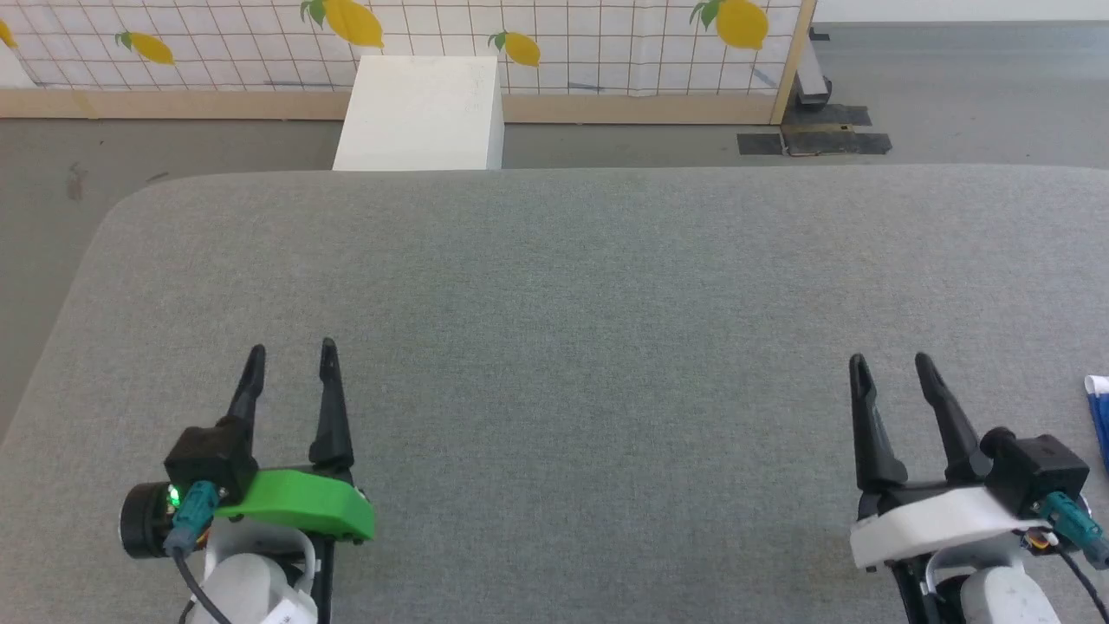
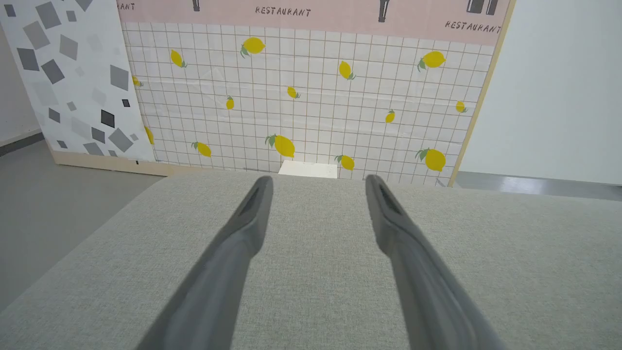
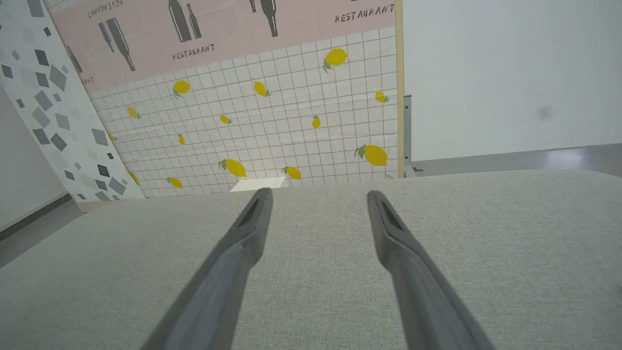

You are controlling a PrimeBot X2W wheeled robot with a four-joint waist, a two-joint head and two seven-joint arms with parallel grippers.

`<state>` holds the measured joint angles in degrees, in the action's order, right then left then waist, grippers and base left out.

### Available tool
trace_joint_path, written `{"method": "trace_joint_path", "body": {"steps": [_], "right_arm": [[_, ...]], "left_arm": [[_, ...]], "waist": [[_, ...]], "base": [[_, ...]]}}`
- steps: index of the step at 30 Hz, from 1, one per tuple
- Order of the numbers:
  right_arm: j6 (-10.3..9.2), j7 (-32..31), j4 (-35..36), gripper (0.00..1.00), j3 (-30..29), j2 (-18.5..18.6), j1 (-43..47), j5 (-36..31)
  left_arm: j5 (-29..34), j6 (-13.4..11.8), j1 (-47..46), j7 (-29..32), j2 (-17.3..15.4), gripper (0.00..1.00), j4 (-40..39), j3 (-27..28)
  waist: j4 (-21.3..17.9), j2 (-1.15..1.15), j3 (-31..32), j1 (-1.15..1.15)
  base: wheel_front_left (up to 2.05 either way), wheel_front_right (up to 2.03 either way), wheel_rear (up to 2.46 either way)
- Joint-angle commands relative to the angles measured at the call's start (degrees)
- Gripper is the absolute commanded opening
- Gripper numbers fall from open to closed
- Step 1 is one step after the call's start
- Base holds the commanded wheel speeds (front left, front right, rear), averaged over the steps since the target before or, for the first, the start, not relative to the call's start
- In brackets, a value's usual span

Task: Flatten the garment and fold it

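Left arm: the left gripper (image 1: 292,348), on its green mount, is sitting at 8 o'clock in the head view, well above the grey woven fabric surface (image 1: 554,286), its long dark fingers pointing to 12 o'clock.
Left claw: it is standing wide with nothing between the fingers; in the left wrist view the left gripper (image 2: 318,179) is framing bare grey cloth.
Right arm: the right gripper (image 1: 890,359), on its white mount, is sitting at 4 o'clock, its fingers leaning slightly toward 11 o'clock.
Right claw: it is also gaping wide and holding nothing; the right wrist view is showing the right gripper (image 3: 319,193) over plain cloth.
Garment: the bright blue soft shorts with white trim (image 1: 1099,416) are lying on the surface just past 3 o'clock, cut off by the frame edge, near the right gripper's wrist and apart from its fingers.
Garment axis: the visible sliver is running roughly 12 to 6 o'clock, white end at 12; I cannot tell the long axis of the whole piece.
Background: a white rectangular box (image 1: 420,113) is standing at 11 o'clock against a lemon-printed tiled panel (image 1: 563,43).
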<state>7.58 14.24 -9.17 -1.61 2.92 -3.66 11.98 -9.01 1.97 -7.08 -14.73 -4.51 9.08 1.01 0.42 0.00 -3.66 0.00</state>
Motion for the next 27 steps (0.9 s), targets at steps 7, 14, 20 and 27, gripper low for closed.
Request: {"method": "trace_joint_path", "body": {"steps": [7,14,20,27], "right_arm": [[-0.09,0.66,-0.8,1.0,0.74,-0.04,2.12,-0.2],[-0.09,0.72,-0.66,1.0,0.8,-0.04,2.25,-0.05],[-0.09,0.74,-0.15,1.0,0.57,-0.04,2.42,0.15],[0.0,0.12,-0.26,0.0,0.71,0.0,1.64,-0.15]], "left_arm": [[0.62,1.0,0.41,-0.26,0.65,1.0,1.85,-1.17],[0.49,1.13,0.98,-0.27,1.02,1.0,2.45,-1.49],[0.11,1.35,1.05,-0.27,1.23,1.0,3.13,-1.73],[0.38,0.98,0.76,0.3,0.97,0.0,2.9,-1.71]], "waist": [[0.11,0.0,0.15,0.0],[-0.11,0.0,0.45,0.0],[-0.09,0.0,0.67,0.0],[-0.1,0.0,0.73,0.0]], "base": [[0.0,0.0,0.0],[0.0,0.0,0.0],[0.0,0.0,0.0],[0.0,0.0,0.0]]}}
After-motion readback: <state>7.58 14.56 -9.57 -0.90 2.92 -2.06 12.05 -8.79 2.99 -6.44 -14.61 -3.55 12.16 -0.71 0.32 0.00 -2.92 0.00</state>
